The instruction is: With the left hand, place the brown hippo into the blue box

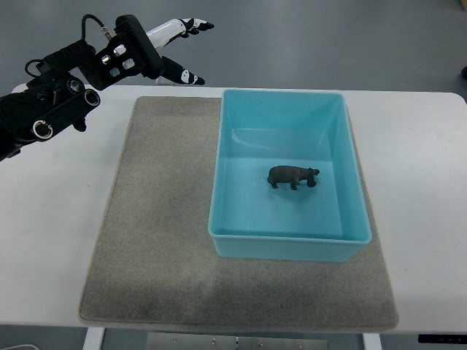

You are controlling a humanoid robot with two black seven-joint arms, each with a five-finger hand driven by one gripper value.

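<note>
A small brown hippo point(292, 176) stands upright on the floor of the blue box point(286, 246), near the middle and slightly right. The box sits on the right half of a grey mat. My left hand point(177, 49) is raised at the upper left, beyond the mat's far left corner and close to the box's far left corner. Its white and black fingers are spread and hold nothing. The left arm reaches in from the left edge. No right arm shows.
The grey mat point(160, 219) covers most of the white table point(423, 189). Left of the box lies a wide bare stretch of mat. The table's near edge runs along the bottom of the view.
</note>
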